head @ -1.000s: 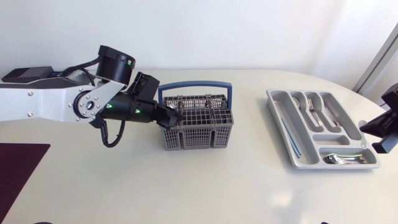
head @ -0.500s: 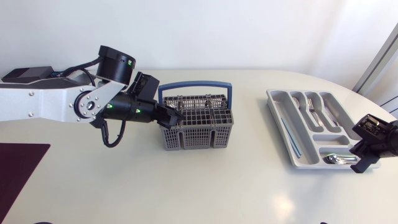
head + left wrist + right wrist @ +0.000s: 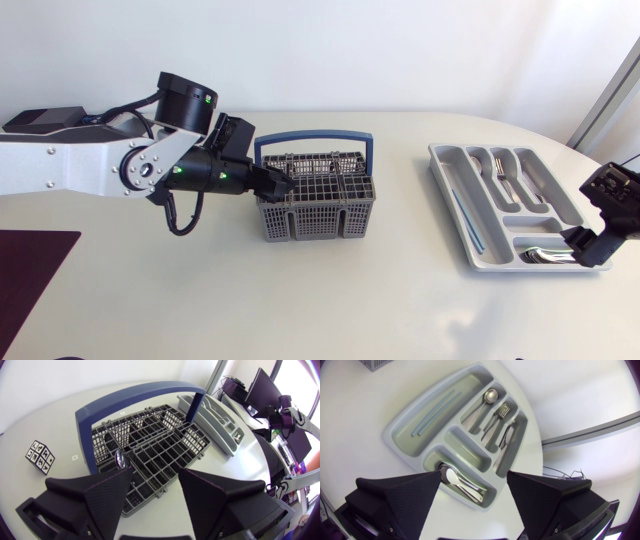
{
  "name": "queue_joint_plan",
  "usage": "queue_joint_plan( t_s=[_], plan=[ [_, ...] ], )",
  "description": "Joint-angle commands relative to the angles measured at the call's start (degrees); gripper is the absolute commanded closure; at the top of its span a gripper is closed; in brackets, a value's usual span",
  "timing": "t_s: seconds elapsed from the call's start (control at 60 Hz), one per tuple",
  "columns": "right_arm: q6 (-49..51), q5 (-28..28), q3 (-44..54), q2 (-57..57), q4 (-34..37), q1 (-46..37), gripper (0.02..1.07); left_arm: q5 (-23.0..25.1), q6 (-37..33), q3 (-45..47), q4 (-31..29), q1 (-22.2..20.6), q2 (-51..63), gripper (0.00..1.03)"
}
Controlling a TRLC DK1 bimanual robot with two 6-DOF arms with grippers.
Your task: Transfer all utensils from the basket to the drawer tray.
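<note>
Head view: white table (image 3: 400,300) bears basket (image 3: 316,222) and tray (image 3: 528,224) (well apart).

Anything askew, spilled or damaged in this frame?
Nothing stands out: the grey mesh basket with a blue handle stands upright, and the cutlery lies within the compartments of the grey plastic drawer tray, except a spoon still in the basket, none spilled.

Bright, even daylight thru-out. Head view: white table (image 3: 400,300) w/ a soft glare patch near its front edge. Basket (image 3: 318,215) and tray (image 3: 447,195) throw only faint, short shadows. Left wrist view: left gripper (image 3: 156,474) near-black vs. the pale table. Right wrist view: spoons (image 3: 457,480) glint in the tray, right gripper (image 3: 475,476) dark, in shade.
</note>
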State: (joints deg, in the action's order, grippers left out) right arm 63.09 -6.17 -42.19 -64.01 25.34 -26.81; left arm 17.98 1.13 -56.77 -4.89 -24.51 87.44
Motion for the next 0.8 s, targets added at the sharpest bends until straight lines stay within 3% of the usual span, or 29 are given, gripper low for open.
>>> queue_joint_plan(
  t_s=[0.0,0.233,0.45,0.783],
  plan=[
    [-4.55,-0.77,-2.19,2.84,3.22,4.22,0.06,0.04,2.04,0.44,0.67,-0.01,1.33,0.39],
    [-17.83,0.46,-5.97,3.19,7.7,21.89,0.06,-0.49,2.57,1.84,0.84,1.4,-0.25,0.39],
    [-29.16,-0.24,-9.13,-1.47,6.74,37.88,0.06,-0.57,2.04,4.3,1.81,3.24,-2.98,0.39],
    [-36.99,-1.82,-13.35,-12.28,0.5,50.01,0.06,-3.48,2.13,5.71,7.17,2.1,-1.92,0.39]
  ],
)
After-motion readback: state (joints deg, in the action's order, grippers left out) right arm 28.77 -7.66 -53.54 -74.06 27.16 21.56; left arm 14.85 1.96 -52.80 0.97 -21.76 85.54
